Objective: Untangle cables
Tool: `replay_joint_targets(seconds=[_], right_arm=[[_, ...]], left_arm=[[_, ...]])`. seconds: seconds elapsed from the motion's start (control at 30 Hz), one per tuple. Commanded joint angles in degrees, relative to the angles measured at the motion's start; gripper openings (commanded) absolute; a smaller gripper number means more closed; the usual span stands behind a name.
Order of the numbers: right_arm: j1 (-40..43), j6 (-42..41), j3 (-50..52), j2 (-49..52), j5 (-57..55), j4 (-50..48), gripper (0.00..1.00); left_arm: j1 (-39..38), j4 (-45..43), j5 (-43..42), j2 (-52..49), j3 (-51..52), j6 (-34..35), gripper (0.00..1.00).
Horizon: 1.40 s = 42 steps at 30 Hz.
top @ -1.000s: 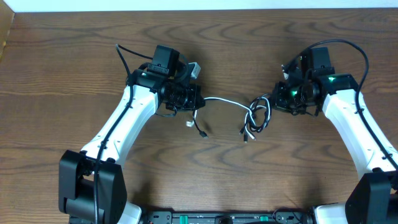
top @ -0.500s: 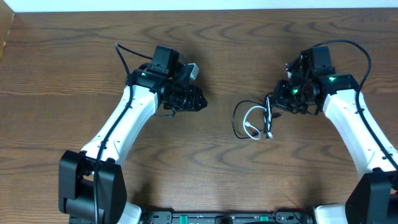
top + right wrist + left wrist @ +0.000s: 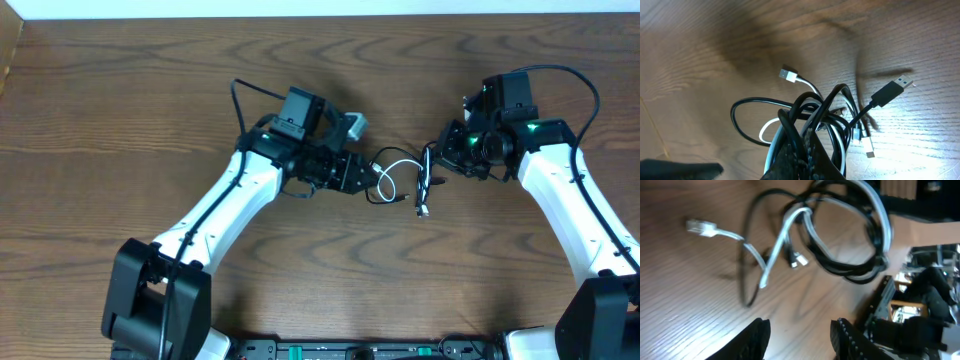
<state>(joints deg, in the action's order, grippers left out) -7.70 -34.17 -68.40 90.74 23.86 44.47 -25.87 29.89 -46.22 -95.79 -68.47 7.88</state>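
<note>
The white cable [image 3: 396,162] and the black cable [image 3: 423,188] hang as one tangled bundle at the table's middle. My right gripper [image 3: 446,154] is shut on the top of that bundle. In the right wrist view its fingers [image 3: 810,152] pinch white [image 3: 771,150] and black [image 3: 742,131] strands, with a black plug [image 3: 892,90] and a white plug [image 3: 788,75] dangling free. My left gripper [image 3: 368,180] stands open just left of the bundle. In the left wrist view the white cable [image 3: 789,230] and black loops [image 3: 842,270] lie ahead of the open left gripper [image 3: 800,340], with nothing between its fingers.
The brown wooden table [image 3: 120,100] ends at a white wall along the top of the overhead view. Both arm bases [image 3: 150,300] stand at the front edge. The right arm's own thick black cable [image 3: 570,75] arcs over its wrist.
My left gripper opened and let go of the cable it was stretching, and the bundle sprang back to the right gripper. The left arm has since swung right, up to the bundle.
</note>
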Motion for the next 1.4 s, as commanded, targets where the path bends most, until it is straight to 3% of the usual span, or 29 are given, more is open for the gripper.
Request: replay_joint_targets(seconds=[0.0,0.37,0.5,0.93,1.07,1.17,1.27,1.37], right_arm=[[-0.3,-1.4,0.3,-1.1,1.2,-0.3,0.01],[-0.9,-1.3,0.3,-1.1,2.9,-1.6,0.01],[-0.9,-0.6,0.3,-1.1,3.8,-2.1,0.01],[-0.9,-0.5,0.3,-1.1,6.8,-3.4,0.01],[-0.9,-0.5,0.3,-1.1,7.8,-3.8,0.01],[-0.1,-0.5,0.3,-1.1,7.6,-3.6,0.01],[1.7,0.2,0.3,-1.1,5.6,-2.8,0.01],[3.9,2.3,0.3,-1.1,1.7,-0.9,0.01]], left_arm=[[-2.6,-1.9,-2.9,1.0,0.3,0.3,0.44],[-9.4,-12.0,-0.6,-0.2,0.3,0.3,0.48],[-10.5,-14.3,3.3,-1.6,0.3,0.3,0.48],[-12.0,-23.4,3.4,-6.0,0.3,1.0,0.48],[-12.0,-23.4,3.4,-6.9,0.3,1.0,0.38],[-11.9,-23.8,3.3,-6.7,0.3,1.0,0.08],[-10.8,-23.8,0.4,-6.2,0.3,3.5,0.07],[-8.1,-24.6,-8.8,-5.6,0.3,6.9,0.07]])
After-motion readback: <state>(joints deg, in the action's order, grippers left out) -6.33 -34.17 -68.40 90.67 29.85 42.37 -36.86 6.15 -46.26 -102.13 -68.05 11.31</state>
